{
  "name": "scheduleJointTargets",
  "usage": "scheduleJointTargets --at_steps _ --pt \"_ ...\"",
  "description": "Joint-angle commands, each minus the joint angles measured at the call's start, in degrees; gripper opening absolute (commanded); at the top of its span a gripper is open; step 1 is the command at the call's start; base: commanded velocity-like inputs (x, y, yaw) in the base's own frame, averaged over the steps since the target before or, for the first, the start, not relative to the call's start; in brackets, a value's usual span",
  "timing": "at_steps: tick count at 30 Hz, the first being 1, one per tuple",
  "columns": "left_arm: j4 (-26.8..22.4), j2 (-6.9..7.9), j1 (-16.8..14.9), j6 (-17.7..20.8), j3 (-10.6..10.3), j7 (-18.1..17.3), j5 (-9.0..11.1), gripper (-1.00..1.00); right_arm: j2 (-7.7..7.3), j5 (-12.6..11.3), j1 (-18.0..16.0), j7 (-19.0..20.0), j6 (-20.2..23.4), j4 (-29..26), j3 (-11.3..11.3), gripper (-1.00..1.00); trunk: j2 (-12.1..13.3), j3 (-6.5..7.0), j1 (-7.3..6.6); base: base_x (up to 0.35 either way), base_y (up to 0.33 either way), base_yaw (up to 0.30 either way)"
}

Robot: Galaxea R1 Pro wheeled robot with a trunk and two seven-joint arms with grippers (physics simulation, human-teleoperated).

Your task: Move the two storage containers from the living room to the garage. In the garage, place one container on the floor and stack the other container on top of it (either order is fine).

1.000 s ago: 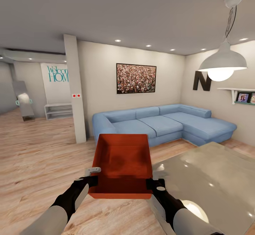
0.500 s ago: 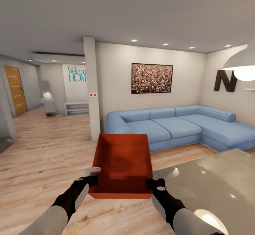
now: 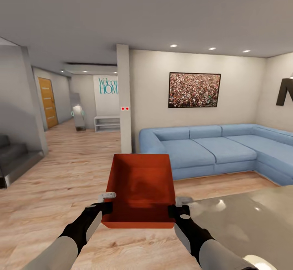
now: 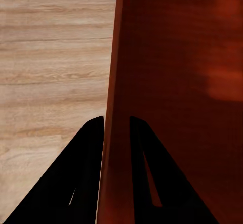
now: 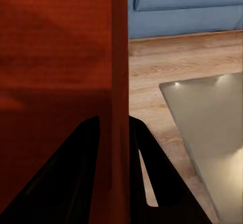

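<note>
A red bin [image 3: 140, 190] is held in front of the robot above the wood floor [image 3: 61, 180], its side walls clamped by the left gripper [image 4: 116, 125] and right gripper [image 5: 114, 125], with the sofa [image 3: 215, 148] beyond.

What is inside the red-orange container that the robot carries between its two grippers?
The storage container looks empty: the head view shows only its bare red floor and inner walls, with faint shading. The near wall hides a strip of the floor. The left gripper and right gripper clamp its side walls.
</note>
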Motion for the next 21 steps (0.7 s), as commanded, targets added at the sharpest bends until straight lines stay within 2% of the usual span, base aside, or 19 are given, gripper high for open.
scheduleJointTargets --at_steps 1,21 --pt "-0.07 0.09 -0.05 0.42 0.22 1.32 -0.75 -1.0 -0.06 0.3 -0.04 -3.66 0.03 -0.19 -0.36 -1.0 -0.05 -0.07 0.0 0.0 0.0 0.289" --pt "-0.02 0.09 -0.05 0.42 0.21 1.32 -0.74 -1.0 -0.06 0.3 -0.04 -3.65 0.05 -0.19 -0.36 -1.0 -0.05 -0.07 0.0 0.0 0.0 0.289"
